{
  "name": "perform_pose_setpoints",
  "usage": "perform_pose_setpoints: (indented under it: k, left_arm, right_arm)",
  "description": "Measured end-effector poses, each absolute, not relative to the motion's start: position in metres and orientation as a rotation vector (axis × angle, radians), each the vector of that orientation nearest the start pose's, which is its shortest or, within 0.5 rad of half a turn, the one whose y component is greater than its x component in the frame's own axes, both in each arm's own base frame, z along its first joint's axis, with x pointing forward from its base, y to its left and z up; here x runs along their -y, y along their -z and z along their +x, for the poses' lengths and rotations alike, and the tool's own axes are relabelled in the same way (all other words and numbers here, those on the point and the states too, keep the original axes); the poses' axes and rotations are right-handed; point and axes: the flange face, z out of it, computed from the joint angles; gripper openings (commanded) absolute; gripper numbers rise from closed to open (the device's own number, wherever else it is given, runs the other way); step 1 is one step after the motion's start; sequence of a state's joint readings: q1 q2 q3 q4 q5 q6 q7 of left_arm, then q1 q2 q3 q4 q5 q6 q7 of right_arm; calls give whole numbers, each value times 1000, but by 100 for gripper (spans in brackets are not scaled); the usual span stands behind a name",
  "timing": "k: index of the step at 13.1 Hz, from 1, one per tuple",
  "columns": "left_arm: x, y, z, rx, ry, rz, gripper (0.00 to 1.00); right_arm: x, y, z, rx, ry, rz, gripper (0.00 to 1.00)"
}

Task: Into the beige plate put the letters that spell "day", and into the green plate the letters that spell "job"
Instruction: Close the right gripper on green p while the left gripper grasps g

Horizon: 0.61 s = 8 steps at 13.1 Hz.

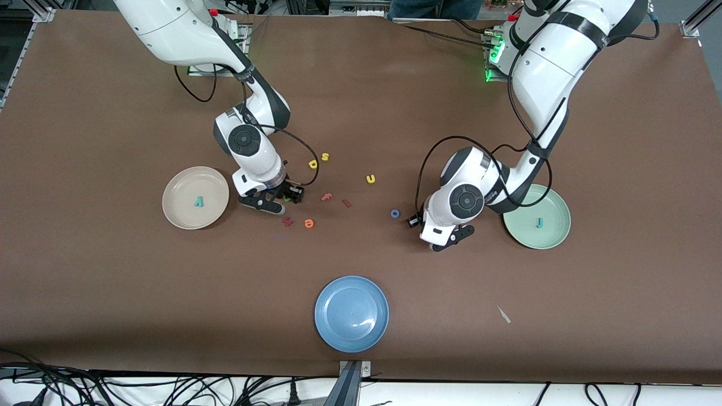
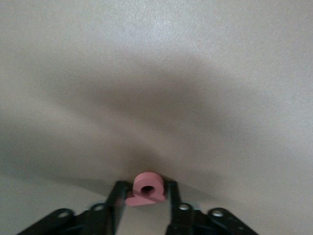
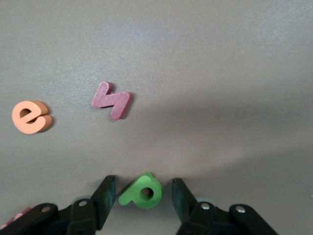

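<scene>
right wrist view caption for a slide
Right gripper straddling the green d on the table, with the orange e and a dark red letter nearby.

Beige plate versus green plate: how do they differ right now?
The beige plate lies toward the right arm's end of the table and holds a teal y; the green plate lies toward the left arm's end and holds a teal j. Both are round, shallow, and hold one letter.
</scene>
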State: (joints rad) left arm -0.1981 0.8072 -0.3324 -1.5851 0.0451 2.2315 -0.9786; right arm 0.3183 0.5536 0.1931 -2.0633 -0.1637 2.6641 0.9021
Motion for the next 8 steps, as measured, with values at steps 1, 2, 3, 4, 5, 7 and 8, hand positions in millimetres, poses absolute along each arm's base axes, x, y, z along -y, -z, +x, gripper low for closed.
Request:
perform_pose_setpoints:
  k: [1, 2, 3, 4, 5, 7, 8]
  left_arm:
    - [320, -171, 603, 790, -369, -3093, 14]
    - [320, -171, 603, 790, -369, -3093, 9]
    - [320, -171, 603, 790, -369, -3093, 8]
    - [320, -171, 604, 791, -369, -3093, 9]
    - [320, -171, 605, 793, -365, -3093, 9]
    - [308, -180, 617, 806, -345, -3098, 9]
    - [296, -189, 626, 791, -354, -3095, 9]
  right_arm:
    - [-295, -171, 516, -428, 54, -3054, 48]
    - [-296, -171, 516, -428, 57, -3052, 44]
    - [-296, -171, 516, -427, 57, -3052, 41]
    - [-298, -173, 517, -426, 63, -3048, 36]
    - [-298, -172, 516, -425, 63, -3048, 30]
    - [-299, -175, 517, -425, 68, -3046, 18]
    - [-299, -175, 517, -425, 68, -3046, 10]
